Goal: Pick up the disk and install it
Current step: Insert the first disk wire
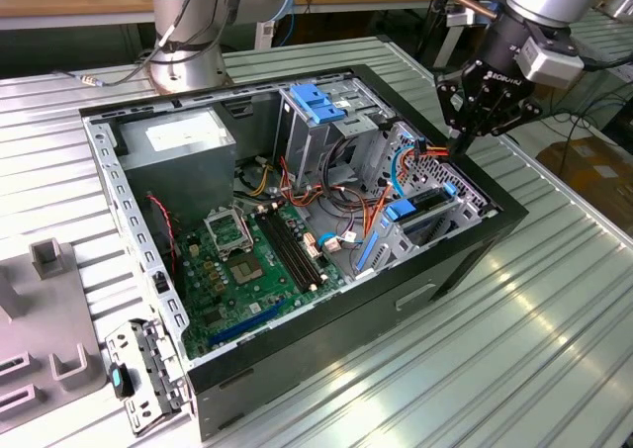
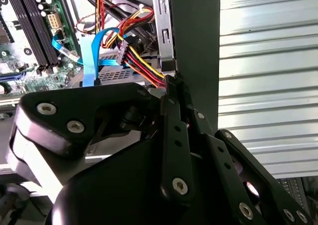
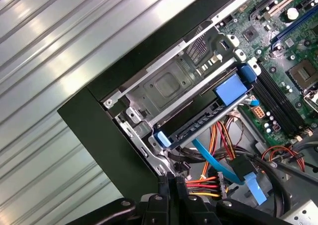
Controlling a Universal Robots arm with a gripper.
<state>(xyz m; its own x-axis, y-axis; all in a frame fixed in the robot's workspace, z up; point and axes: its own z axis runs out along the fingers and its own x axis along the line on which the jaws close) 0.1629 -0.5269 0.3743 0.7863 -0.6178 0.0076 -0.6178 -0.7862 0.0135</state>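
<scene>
This looks like a robotics lab or an assembly test workshop. An open computer case (image 1: 297, 221) lies on its side on a desk (image 1: 554, 319) made of ribbed aluminium profiles, with its motherboard (image 1: 252, 260), coloured cables (image 1: 346, 211) and drive cage (image 1: 321, 122) laid bare. The grey base of 1 industrial robot arm (image 1: 188, 43) is bolted near the case, and another arm (image 1: 544, 3) reaches in from the exterior view's right. Grey fixture blocks (image 1: 45, 260) stand at the desk's edge on the exterior view's left. Behind runs a wooden workbench (image 1: 59, 8), and what may be a cardboard box (image 1: 593, 166) sits on the floor beyond.
</scene>
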